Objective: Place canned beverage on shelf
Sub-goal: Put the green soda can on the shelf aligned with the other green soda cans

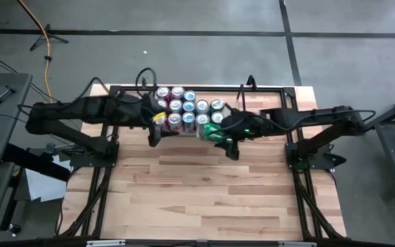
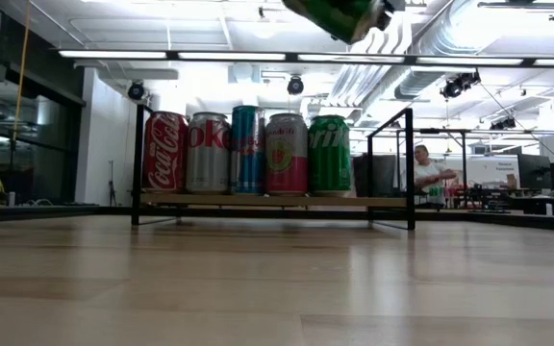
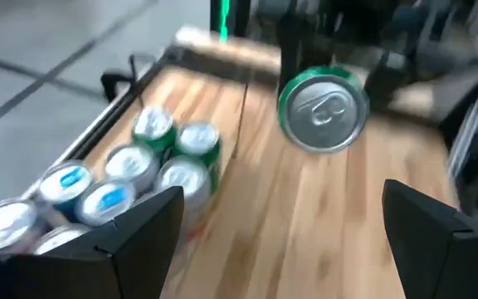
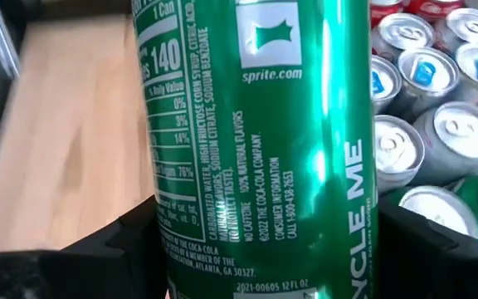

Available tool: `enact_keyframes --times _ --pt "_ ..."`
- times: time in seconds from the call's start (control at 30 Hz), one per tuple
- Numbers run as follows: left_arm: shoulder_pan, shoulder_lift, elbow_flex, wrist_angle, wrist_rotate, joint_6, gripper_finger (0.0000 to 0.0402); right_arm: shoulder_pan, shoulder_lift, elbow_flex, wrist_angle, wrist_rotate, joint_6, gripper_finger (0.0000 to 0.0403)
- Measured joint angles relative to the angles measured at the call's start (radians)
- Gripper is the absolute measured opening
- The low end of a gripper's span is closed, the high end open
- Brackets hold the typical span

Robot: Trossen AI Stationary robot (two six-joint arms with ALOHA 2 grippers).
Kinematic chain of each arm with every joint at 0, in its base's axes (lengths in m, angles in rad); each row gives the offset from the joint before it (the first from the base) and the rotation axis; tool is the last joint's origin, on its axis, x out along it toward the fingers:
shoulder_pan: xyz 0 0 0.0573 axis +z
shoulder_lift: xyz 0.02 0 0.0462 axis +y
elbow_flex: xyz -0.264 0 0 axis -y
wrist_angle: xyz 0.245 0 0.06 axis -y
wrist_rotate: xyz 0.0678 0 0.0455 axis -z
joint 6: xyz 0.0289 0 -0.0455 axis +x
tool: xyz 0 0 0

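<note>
So the right hand (image 4: 264, 274) is clamped on a green Sprite can (image 4: 256, 141), fingers on either side of its body, and it's carrying it up in the air just off the front right corner of the shelf (image 2: 392, 204), which sits at the far edge of the wooden surface (image 1: 211, 199). From the low camera the can only peeks in at the very top, tilted, well clear of the surface, so it's not on the shelf yet. My guess is it's held high so it can clear the thin black rod frame and come down from above rather than get shoved in from the side. The left hand (image 3: 280, 228) is spread wide with nothing in it, hovering near the front left of the shelf and looking across at the Sprite can's top; seems like it's waiting to take the can from the right hand. The tricky bit is that the shelf is already packed: red Coca-Cola can (image 2: 164, 152), silver Diet Coke can (image 2: 207, 154), a blue can (image 2: 248, 150), a pink can (image 2: 286, 154) and another green Sprite can (image 2: 329, 154) along the front, more rows behind. The only open spot looks to be the right end, and the neighbours could get bumped.
</note>
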Motion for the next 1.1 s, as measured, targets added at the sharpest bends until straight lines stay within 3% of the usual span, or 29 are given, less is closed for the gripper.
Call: enact_keyframes --times 0.1,0.23,0.3,0.37,0.47,0.67,0.97,1.1 --pt "-0.022 -0.090 -0.229 0.309 -0.006 -0.092 0.0319 0.000 -0.116 -0.195 0.213 -0.001 0.125 0.0287" --pt "-0.036 -0.113 -0.508 0.887 -0.005 -0.192 0.0319 0.007 -0.207 -0.472 0.773 -0.022 0.323 0.0287" --pt "-0.032 -0.070 -0.588 1.172 -0.013 -0.211 0.0319 0.010 -0.207 -0.567 1.037 -0.021 0.383 0.0287" --pt "-0.020 -0.018 -0.616 1.316 -0.020 -0.210 0.0319 0.012 -0.174 -0.622 1.242 -0.010 0.410 0.0287" --pt "0.000 0.060 -0.586 1.352 -0.022 -0.210 0.0319 0.018 -0.124 -0.633 1.373 0.010 0.407 0.0287" --pt "0.031 0.168 -0.473 1.371 0.050 -0.186 0.0319 0.024 -0.035 -0.504 1.356 -0.041 0.344 0.0287" --pt "0.041 0.178 -0.431 1.361 0.131 -0.131 0.0317 0.025 0.005 -0.436 1.277 -0.086 0.331 0.0287" --pt "0.041 0.178 -0.431 1.362 0.138 -0.139 0.0290 0.026 0.008 -0.424 1.268 -0.096 0.333 0.0287"
